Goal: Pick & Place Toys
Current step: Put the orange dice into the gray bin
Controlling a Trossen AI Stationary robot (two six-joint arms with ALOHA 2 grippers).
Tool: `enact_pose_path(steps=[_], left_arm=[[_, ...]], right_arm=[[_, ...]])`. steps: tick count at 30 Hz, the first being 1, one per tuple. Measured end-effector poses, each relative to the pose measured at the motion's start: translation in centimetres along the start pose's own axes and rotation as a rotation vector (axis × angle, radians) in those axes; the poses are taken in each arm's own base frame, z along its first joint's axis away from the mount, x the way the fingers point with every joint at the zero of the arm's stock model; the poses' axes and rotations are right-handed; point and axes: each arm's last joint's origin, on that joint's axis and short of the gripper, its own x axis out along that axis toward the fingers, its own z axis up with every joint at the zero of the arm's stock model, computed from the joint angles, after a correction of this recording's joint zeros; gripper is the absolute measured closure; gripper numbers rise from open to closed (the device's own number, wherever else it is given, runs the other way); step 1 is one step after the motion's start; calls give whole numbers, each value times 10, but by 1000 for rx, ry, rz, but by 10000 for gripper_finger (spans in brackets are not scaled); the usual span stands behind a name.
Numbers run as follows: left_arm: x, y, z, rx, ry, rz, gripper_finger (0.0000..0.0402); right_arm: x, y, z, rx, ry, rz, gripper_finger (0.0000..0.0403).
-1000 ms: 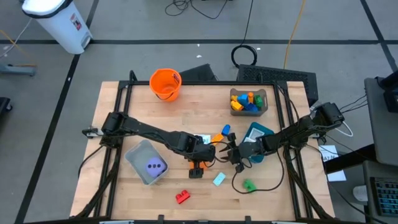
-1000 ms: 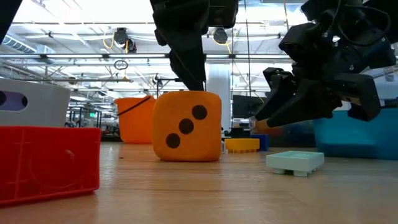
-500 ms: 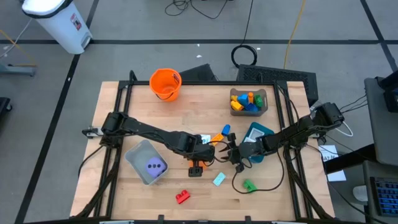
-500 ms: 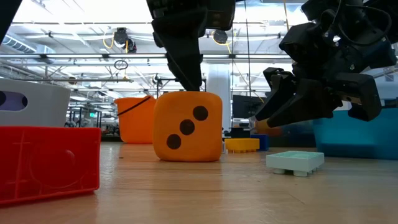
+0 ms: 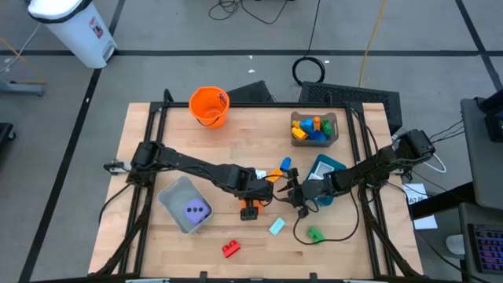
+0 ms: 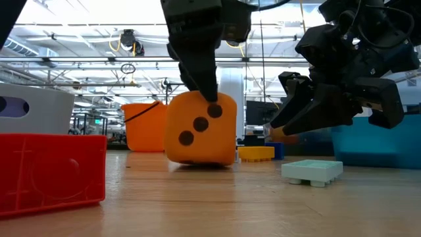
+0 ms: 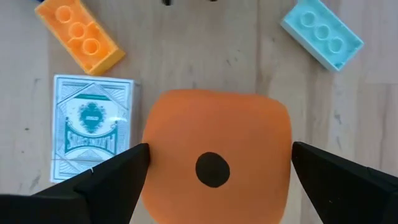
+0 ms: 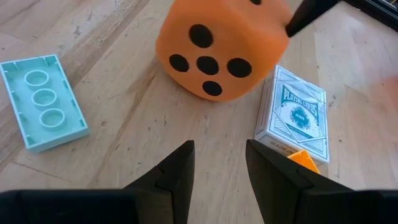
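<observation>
— Wooden table [image 5: 157,134] fills my overhead feed, and both arms meet near its middle, a little toward the front edge. What are you working on?

— I've got the left gripper [image 5: 253,194] over the orange die [image 6: 200,127], a finger on each side; in the low view the die is tipped, one bottom edge off the wood. I read that as open fingers nudging it on the way down, not yet a grip.

— And the right gripper [image 5: 292,192]?

— It waits just beside, fingers apart and holding nothing, pointed at the die.

— Where does the die go?

— My guess is the grey bin [image 5: 186,203] near the front left corner, where the purple die [image 5: 196,210] already sits. So the next move calls for a firm grip, a clean rise, then a swing across to it.

— Anything in the way?

— A card deck [image 7: 92,126] lies next to the die, an orange brick [image 7: 79,35] just behind the deck, a pale teal brick [image 8: 41,101] on the other side. Those small ones stay for later, I'd say
</observation>
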Motion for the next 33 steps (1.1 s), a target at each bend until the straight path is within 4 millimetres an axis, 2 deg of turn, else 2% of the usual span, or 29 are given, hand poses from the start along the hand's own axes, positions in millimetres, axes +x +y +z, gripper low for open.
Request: enact_pose_path(steps=[12, 18, 30, 33], left_arm=[[1, 5, -2, -40, 34, -1, 2], [2, 7, -2, -10, 23, 71, 2], [3, 6, 2, -39, -25, 81, 2], [3, 6, 3, 5, -38, 90, 2]], right_arm=[[0, 0, 0, 0, 2, 1, 266], [0, 0, 0, 0, 3, 1, 266], [0, 0, -1, -3, 13, 3, 266], [0, 0, -1, -3, 13, 4, 266]])
